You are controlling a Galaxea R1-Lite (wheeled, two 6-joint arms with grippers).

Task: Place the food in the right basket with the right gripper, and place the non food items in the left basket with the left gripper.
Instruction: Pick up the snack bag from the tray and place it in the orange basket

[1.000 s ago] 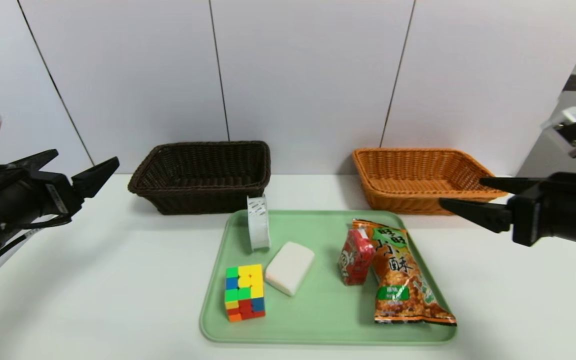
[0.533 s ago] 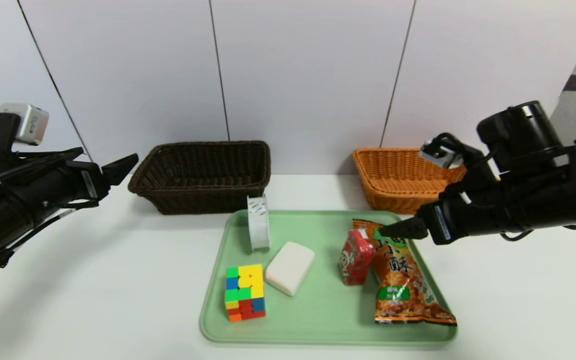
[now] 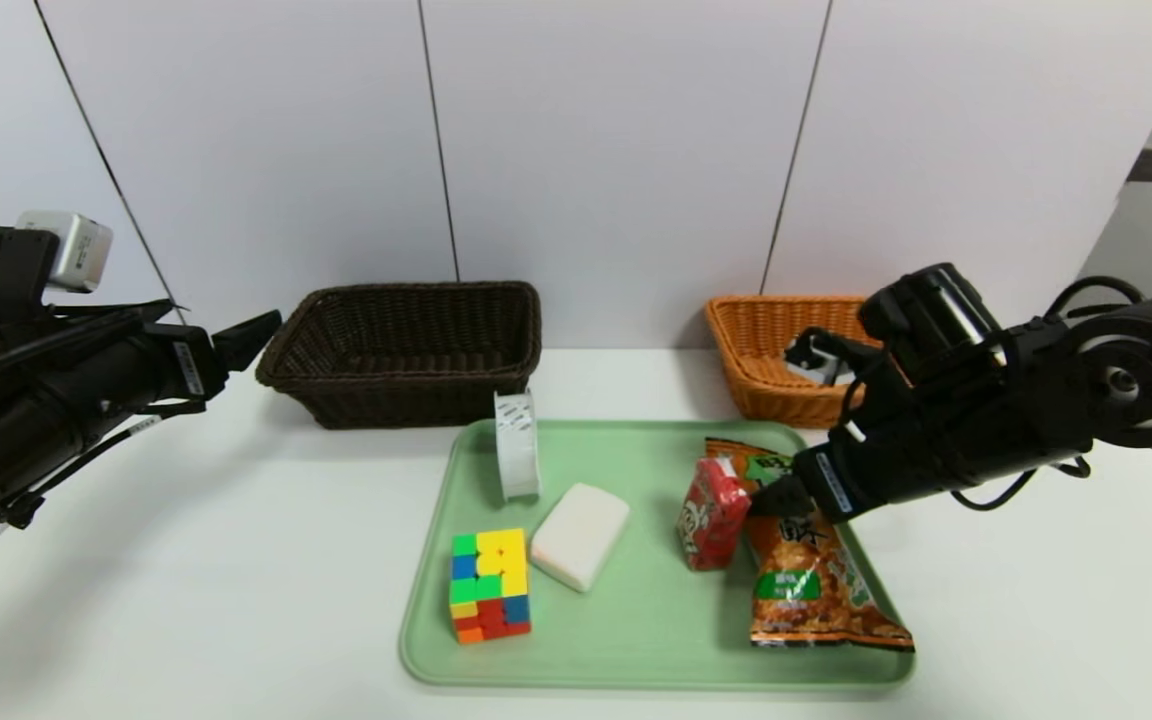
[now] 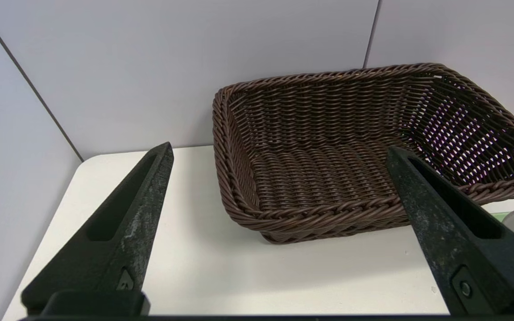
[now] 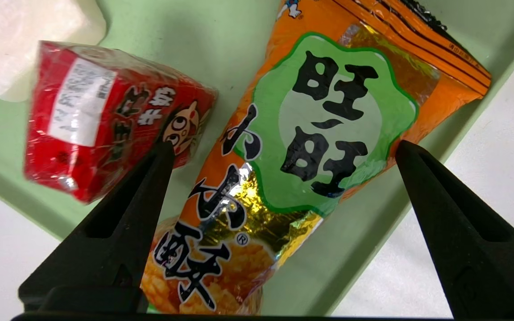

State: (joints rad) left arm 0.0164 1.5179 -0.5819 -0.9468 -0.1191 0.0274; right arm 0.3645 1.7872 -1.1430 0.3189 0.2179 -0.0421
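Observation:
On the green tray [image 3: 636, 640] lie the food items: a long orange snack bag [image 3: 806, 560] [image 5: 319, 133] and, beside it, a small red packet [image 3: 709, 512] [image 5: 105, 116]. My right gripper [image 3: 774, 495] [image 5: 283, 146] hangs open just above the bag's upper end, its fingers straddling the bag without touching it. The non food items share the tray: a multicoloured cube [image 3: 489, 585], a white block [image 3: 579, 535] and an upright white tape roll [image 3: 517, 445]. My left gripper [image 3: 221, 322] [image 4: 279, 149] is open and empty, left of the dark brown left basket [image 3: 416, 395] [image 4: 310, 214]. The orange-tan right basket [image 3: 771, 395] stands behind the right arm.
Both baskets stand at the back of the white table against a panelled wall. The right arm's bulky joint [image 3: 926, 310] covers part of the right basket. The tray's raised rim [image 5: 373, 249] runs close beside the bag, under the right gripper.
The right arm has swung in from the right edge and down over the tray, ending above the orange bag. The left gripper has shifted slightly towards the dark basket. Both stay open.

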